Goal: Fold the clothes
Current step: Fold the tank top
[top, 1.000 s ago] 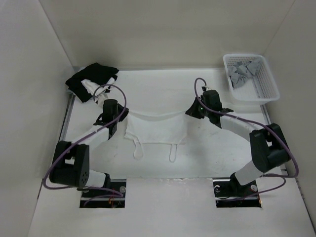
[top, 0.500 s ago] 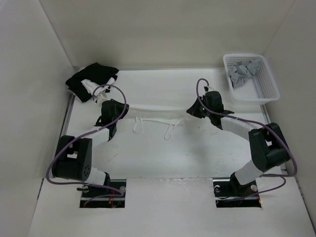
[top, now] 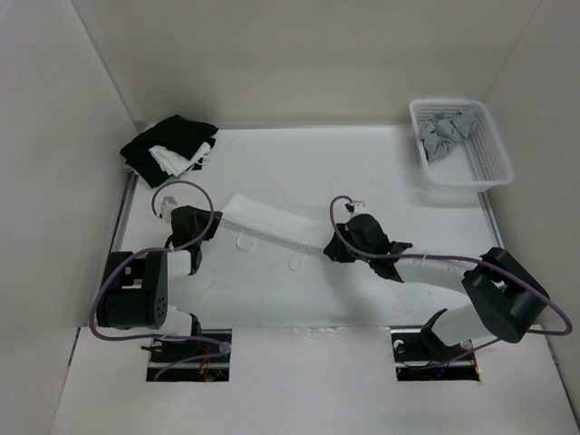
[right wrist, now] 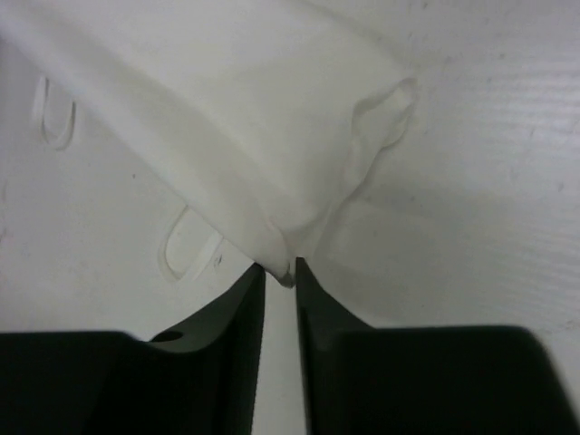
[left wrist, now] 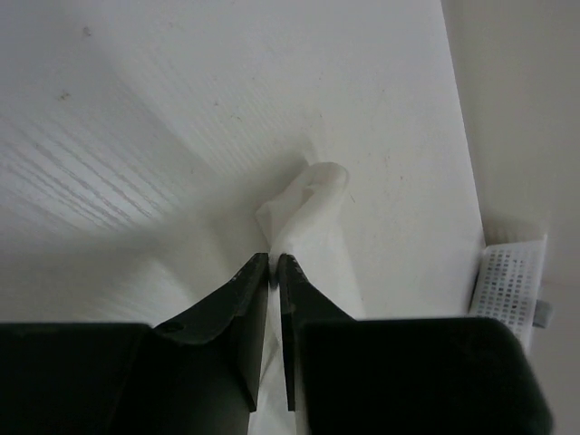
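- The white worktop (top: 299, 290) has both arms reaching in from its near edge.
- The left fingers (left wrist: 237, 313), on the near left, are pressed almost together with only a thin slit between them. White fabric runs down that slit, so they seem clamped on it (the cloth is too thin to be sure).
- The right fingers (right wrist: 231, 326), right of centre, are drawn nearly together, and a corner of the same fabric is nipped between their tips.
- The camisole (top: 272, 222) lies between the two arms as a narrow doubled band, slanting from far left to near right. Its two strap loops (top: 296, 261) poke out on the near side, flat on the worktop.
- A black-and-white heap of garments (top: 172, 149) sits in the far left corner.
- A white basket (top: 485, 149) at the far right holds grey cloth pieces (top: 444, 131).
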### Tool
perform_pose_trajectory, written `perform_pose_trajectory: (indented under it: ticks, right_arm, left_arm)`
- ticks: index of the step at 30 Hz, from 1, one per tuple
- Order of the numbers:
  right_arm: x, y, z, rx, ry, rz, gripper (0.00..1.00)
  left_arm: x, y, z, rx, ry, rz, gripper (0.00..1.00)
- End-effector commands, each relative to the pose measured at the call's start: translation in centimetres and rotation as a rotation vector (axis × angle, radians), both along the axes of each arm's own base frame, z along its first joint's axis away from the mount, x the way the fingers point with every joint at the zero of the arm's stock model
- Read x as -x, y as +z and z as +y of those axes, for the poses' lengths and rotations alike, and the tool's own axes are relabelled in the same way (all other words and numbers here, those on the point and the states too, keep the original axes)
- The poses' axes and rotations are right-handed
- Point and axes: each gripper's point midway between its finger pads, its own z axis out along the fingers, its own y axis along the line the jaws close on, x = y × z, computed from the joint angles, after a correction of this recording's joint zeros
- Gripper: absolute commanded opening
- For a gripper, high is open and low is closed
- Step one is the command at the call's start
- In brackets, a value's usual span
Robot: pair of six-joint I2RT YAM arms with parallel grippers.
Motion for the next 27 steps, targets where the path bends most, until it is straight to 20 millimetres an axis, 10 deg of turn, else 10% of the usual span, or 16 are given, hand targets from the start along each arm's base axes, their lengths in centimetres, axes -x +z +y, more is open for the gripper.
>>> perform_pose_trajectory:
  ticks: [1, 8, 13, 17, 27]
  right_arm:
    - [1.6, -1.0, -0.1, 0.047, -0.014, -0.018, 0.27]
    - [3.9, 1.6, -0.6, -0.068, 0.002, -0.053, 0.48]
    - [0.2, 4.9, 0.4, -0.143, -0.032, -0.110, 0.13]
    - [-2.1, 5.7, 2.7, -0.190, -0.004, -0.125, 0.08]
    - [-6.3, -1.6, -0.3, -0.221, -0.234, 0.036, 0.08]
  left_arm:
    - [-0.1, 0.3, 0.7, 0.092, 0.040, -0.037, 0.13]
    - [0.7, 3.2, 3.3, 0.077, 0.133, -0.139, 0.25]
    - [-0.2, 6.1, -1.9, -0.009, 0.000, -0.186, 0.25]
    - [-1.7, 6.7, -7.4, -0.081, -0.138, -0.202, 0.26]
    - [-7.0, 1.5, -5.4, -0.054, -0.067, -0.171, 0.24]
